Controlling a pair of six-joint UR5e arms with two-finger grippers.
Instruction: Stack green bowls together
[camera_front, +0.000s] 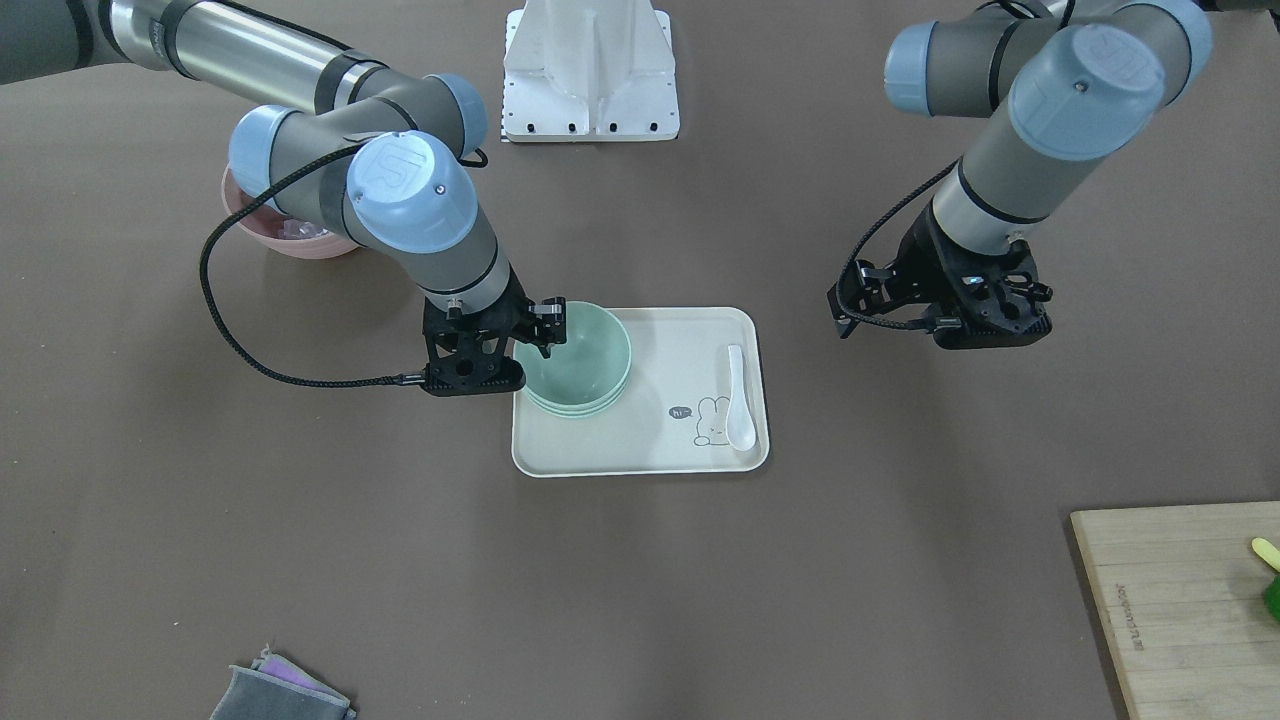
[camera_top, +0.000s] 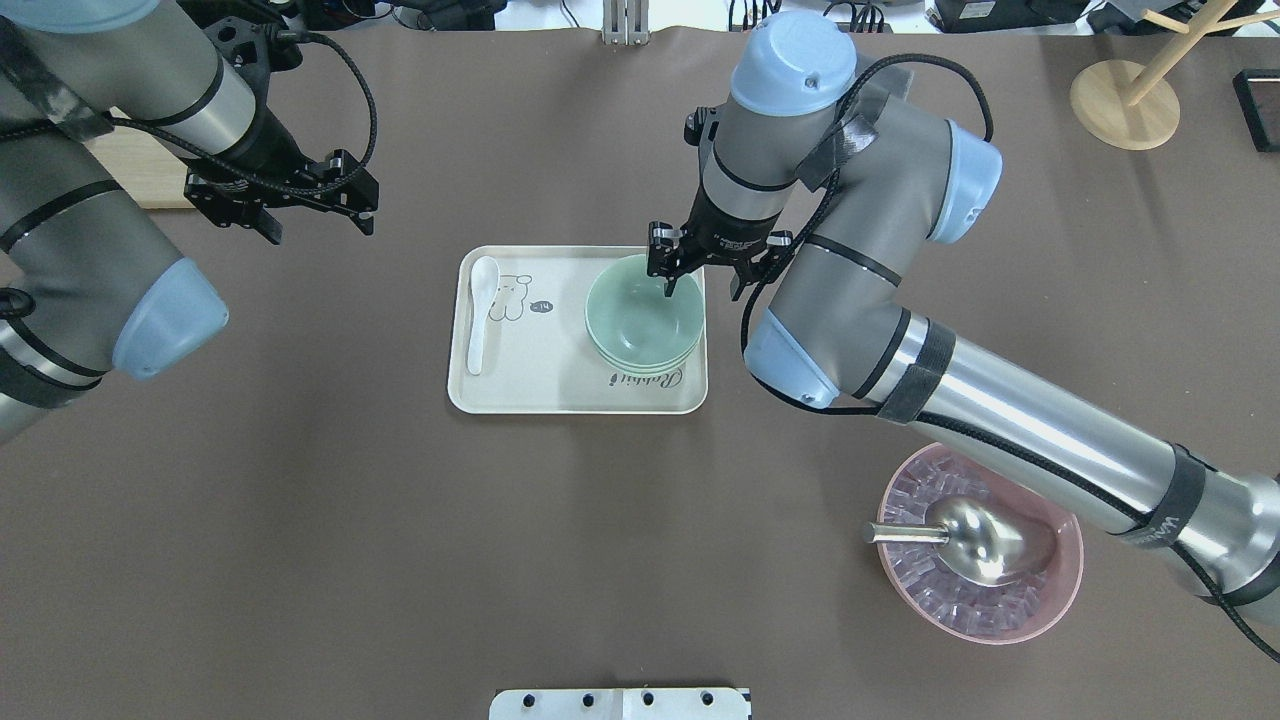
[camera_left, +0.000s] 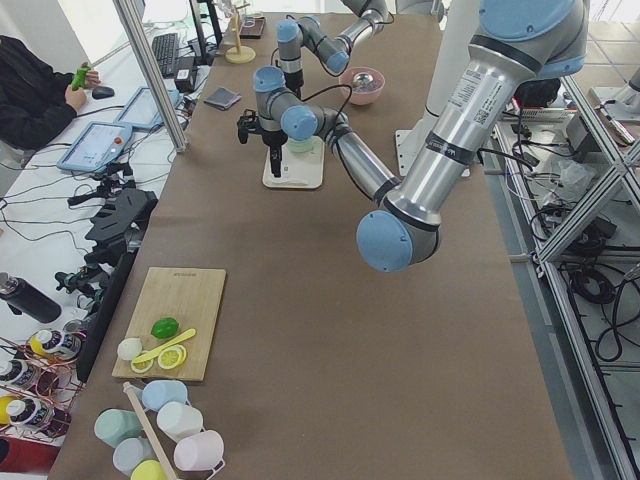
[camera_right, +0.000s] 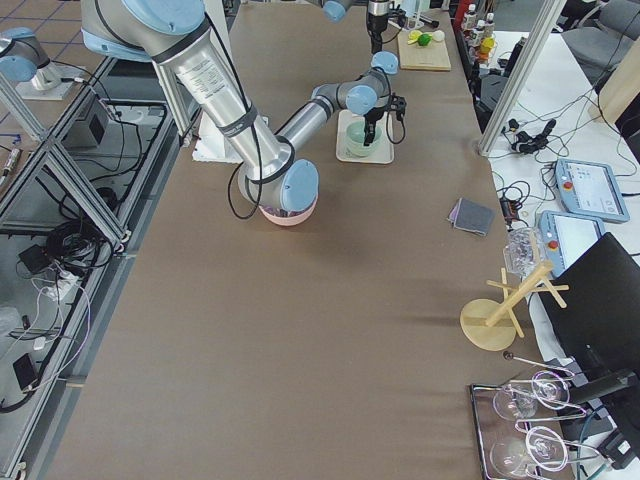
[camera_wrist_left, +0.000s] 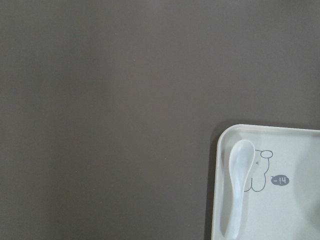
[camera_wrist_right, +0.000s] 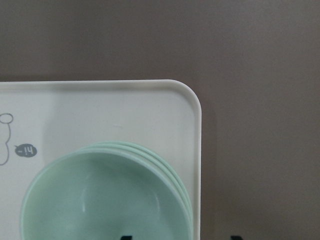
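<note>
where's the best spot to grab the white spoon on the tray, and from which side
Probably mid-handle, straight down from above. The spoon lies flat beside one short edge of the tray, so nothing can slip under it from the side. The handle is its narrowest part, so closing across its width should hold. The left claw is the nearer one.

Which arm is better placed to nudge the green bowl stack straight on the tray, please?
Right, probably. Its tool straddles the rim of the green bowls on the tray, jaws open. The left tool hangs off the tray, beyond the spoon.
</note>
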